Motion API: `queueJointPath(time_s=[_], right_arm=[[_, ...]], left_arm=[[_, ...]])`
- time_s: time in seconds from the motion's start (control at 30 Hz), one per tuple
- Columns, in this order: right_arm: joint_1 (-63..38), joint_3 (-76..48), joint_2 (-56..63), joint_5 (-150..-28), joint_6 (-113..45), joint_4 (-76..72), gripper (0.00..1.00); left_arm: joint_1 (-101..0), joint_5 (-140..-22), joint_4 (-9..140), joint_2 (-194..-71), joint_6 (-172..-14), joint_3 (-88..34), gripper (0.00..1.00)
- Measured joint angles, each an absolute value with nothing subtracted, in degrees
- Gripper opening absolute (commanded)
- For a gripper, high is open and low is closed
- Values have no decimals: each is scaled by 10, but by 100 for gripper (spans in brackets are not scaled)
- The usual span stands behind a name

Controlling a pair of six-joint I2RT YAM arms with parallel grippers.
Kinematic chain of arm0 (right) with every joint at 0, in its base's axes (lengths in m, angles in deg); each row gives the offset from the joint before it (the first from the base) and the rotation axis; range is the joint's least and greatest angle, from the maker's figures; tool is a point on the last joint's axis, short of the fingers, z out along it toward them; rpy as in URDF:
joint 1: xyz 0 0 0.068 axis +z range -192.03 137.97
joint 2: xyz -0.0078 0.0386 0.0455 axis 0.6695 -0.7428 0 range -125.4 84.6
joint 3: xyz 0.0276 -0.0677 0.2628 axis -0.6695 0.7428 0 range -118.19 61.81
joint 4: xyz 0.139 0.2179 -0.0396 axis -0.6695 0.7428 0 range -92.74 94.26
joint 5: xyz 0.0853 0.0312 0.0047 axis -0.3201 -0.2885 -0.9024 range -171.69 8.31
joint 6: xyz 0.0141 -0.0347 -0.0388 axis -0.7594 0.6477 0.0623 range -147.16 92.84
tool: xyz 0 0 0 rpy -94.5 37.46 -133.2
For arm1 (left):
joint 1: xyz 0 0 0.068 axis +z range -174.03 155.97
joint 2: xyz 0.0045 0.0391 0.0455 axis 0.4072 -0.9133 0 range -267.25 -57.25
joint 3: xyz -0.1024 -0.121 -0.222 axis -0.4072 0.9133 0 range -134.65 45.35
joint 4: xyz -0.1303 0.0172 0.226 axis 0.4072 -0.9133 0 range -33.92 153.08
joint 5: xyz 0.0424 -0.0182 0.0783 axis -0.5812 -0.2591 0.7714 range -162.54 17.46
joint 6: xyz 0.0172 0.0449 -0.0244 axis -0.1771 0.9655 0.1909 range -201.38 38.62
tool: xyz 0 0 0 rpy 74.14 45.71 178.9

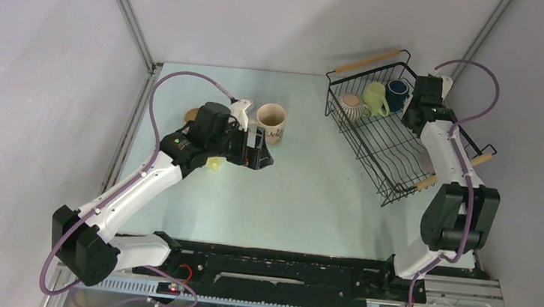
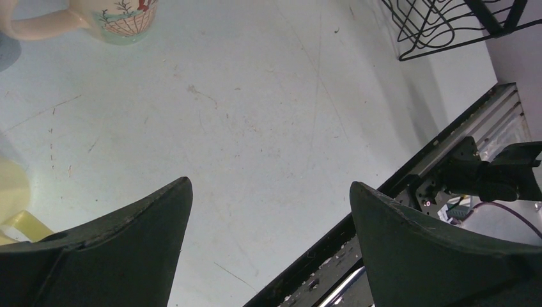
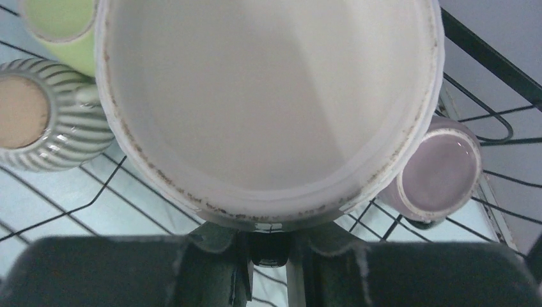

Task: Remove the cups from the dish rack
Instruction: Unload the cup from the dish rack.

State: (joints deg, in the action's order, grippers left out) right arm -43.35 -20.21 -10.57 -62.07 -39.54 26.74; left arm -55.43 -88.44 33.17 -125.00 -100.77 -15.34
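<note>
Top view: left gripper (image 1: 254, 155) hangs over the table (image 1: 310, 195) left of centre, next to the floral cup (image 1: 270, 123), which is already out and standing upright. The dish rack (image 1: 375, 145) sits far right with the ribbed cup (image 1: 351, 106), yellow-green cup (image 1: 376, 99) and dark blue cup (image 1: 397, 94) in its far end. The right gripper (image 1: 423, 100) is over the middle of the rack's right long side. Left wrist: fingers spread wide, nothing between them, bare table below, floral cup at the top left edge, pale yellow thing (image 2: 13, 192) at the left edge, can't tell what. Right wrist: jaws pinched narrow on the handle of the white cup (image 3: 268, 102), bottom up, over the rack wires. Ribbed and yellow-green cups crowd its left and the mauve cup (image 3: 441, 169) is just beside it on the right. Step looks like picking the white cup out. Next move calls for a straight lift clear of the neighbours and wires, then a carry to the table.
</note>
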Motion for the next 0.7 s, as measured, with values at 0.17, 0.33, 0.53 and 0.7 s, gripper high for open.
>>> queueJointPath(time_s=[0.17,0.33,0.53,0.7], right_arm=[[-406,-202,-58,-613,-401,299,0],[-348,-206,-8,-612,-410,340,0],[-268,-235,41,-611,-427,395,0],[-203,-243,75,-623,-453,425,0]], left_arm=[[-554,-894,338,-1243,-1025,-153,100],[-555,-908,353,-1235,-1050,-153,100],[-555,-923,366,-1225,-1080,-153,100],[-555,-936,387,-1215,-1111,-153,100]])
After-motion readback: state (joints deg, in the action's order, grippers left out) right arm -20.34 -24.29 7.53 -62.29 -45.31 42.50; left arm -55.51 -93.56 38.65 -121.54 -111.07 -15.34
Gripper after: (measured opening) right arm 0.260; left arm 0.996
